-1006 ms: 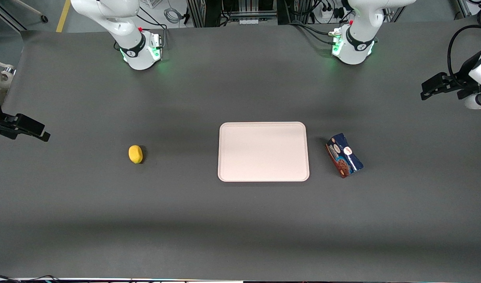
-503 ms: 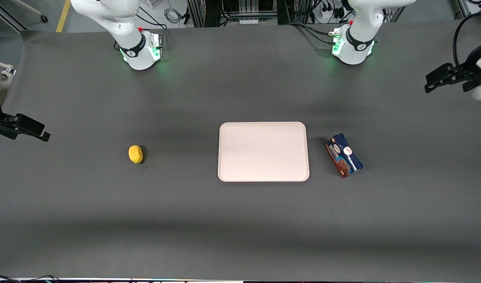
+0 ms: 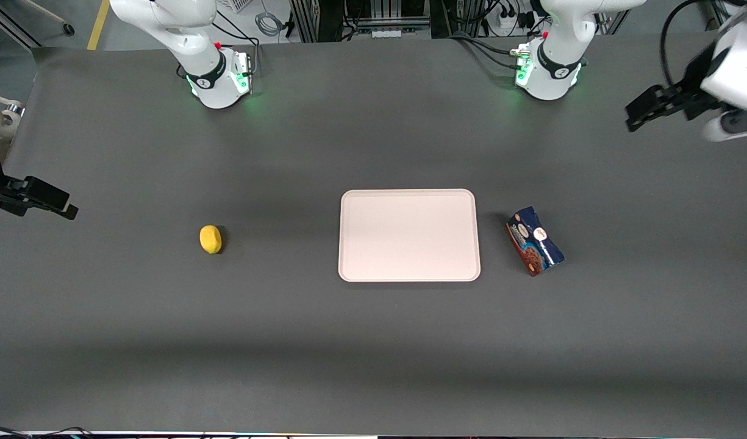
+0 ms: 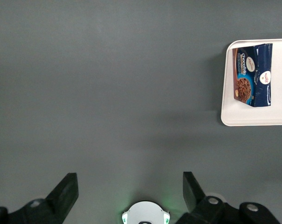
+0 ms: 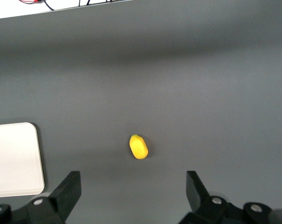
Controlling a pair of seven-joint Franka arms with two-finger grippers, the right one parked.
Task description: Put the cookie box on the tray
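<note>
A yellow lemon-like object (image 3: pixel 210 238) lay toward the parked arm's end of the bench (image 3: pixel 373 341), the tray (image 3: pixel 409 235) sat bare, the cookie box (image 3: pixel 534 240) waited ungrasped beside it, and the hand (image 3: pixel 644 108) hovered open, well apart.

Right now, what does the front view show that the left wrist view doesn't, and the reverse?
Front view only: the yellow lemon-like object toward the parked arm's end, the whole tray, and a strip of table between tray and cookie box. Left wrist view only: the gripper with its fingers spread open above bare table; there the cookie box overlaps the tray's corner. Both: cookie box, tray, and the gripper, well away from the cookie box.
</note>
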